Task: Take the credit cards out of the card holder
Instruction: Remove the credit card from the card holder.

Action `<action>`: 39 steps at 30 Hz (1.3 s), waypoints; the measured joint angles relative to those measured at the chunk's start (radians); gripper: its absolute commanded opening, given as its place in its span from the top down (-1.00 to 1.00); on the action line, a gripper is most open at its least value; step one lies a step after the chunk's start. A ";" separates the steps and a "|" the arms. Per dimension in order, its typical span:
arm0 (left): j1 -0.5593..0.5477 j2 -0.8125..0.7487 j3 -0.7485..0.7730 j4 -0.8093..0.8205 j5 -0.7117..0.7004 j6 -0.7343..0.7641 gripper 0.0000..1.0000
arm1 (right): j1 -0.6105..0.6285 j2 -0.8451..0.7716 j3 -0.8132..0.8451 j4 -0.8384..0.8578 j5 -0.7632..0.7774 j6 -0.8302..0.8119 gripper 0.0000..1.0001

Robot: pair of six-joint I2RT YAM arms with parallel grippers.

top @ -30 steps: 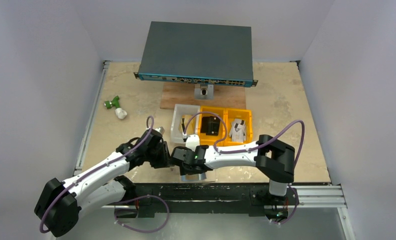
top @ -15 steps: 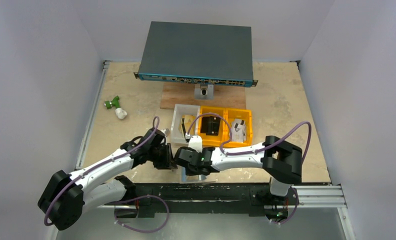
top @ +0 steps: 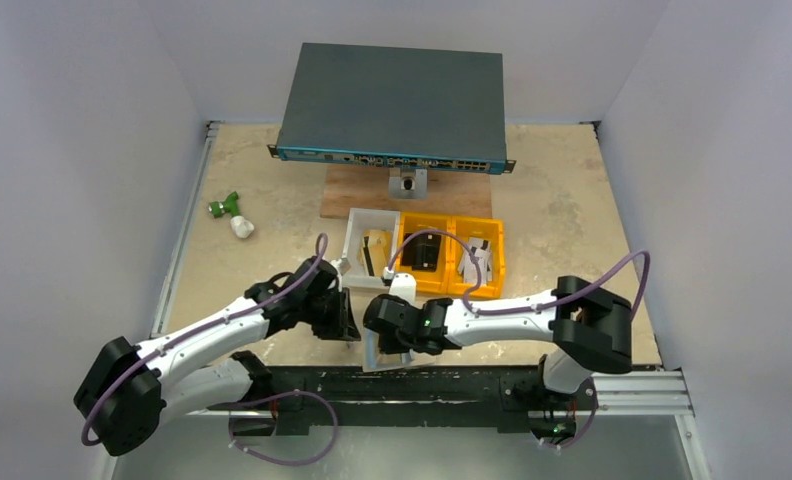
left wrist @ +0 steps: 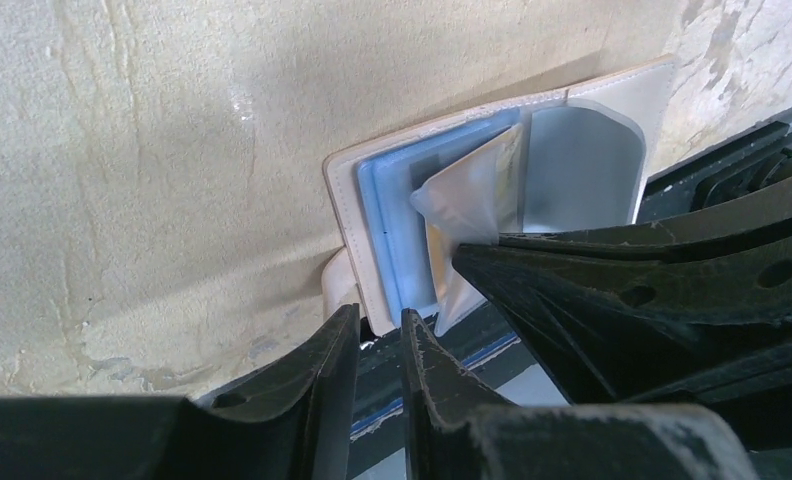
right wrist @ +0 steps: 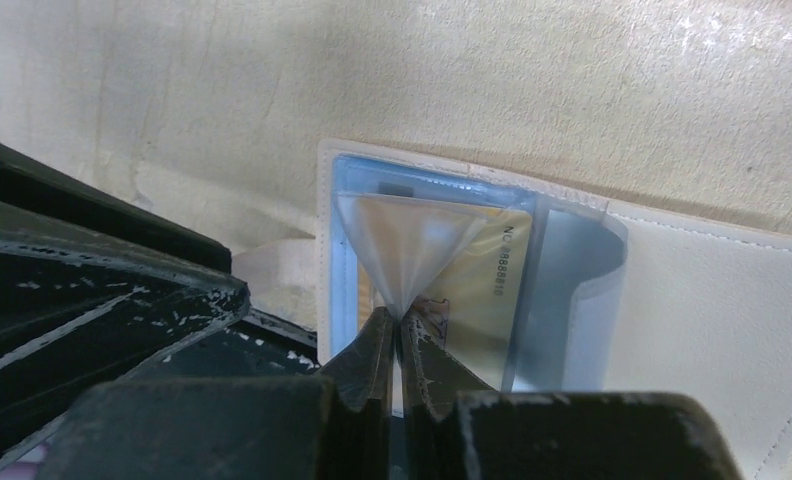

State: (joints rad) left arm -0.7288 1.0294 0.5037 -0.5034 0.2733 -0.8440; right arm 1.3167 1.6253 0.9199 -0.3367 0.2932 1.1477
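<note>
The card holder (top: 380, 355) lies open at the table's near edge, cream inside with a pale blue pocket panel (left wrist: 387, 230). A gold credit card (right wrist: 487, 280) sits in it under a clear plastic sleeve (right wrist: 412, 245). My right gripper (right wrist: 400, 320) is shut on that sleeve and pulls the film up into a cone; in the top view this right gripper (top: 374, 332) is over the holder's left part. My left gripper (left wrist: 380, 318) stands right beside it, its jaws narrowly apart just left of the holder and above the table. Seen from the top, the left gripper (top: 350, 328) is just short of the holder's left edge.
A white bin (top: 355, 250) and two orange bins (top: 427, 275) with small parts stand just behind the grippers. A network switch (top: 392, 100) rests on a wooden board (top: 352, 195) at the back. A green and white object (top: 230, 215) lies far left. The black rail (top: 472, 380) borders the near edge.
My right jaws have closed on the clear sleeve and that arm has drawn to the right and nearer. The left gripper followed to the right, its jaws narrowing a little.
</note>
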 measured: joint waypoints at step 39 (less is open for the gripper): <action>-0.164 0.259 0.073 0.152 -0.024 -0.060 0.73 | -0.156 -0.312 -0.519 0.627 -0.241 0.208 0.90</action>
State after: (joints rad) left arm -0.8932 1.2881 0.5766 -0.3515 0.2489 -0.9035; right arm 1.1603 1.3128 0.4011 0.2905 0.0521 1.3560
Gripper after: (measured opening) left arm 0.145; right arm 0.029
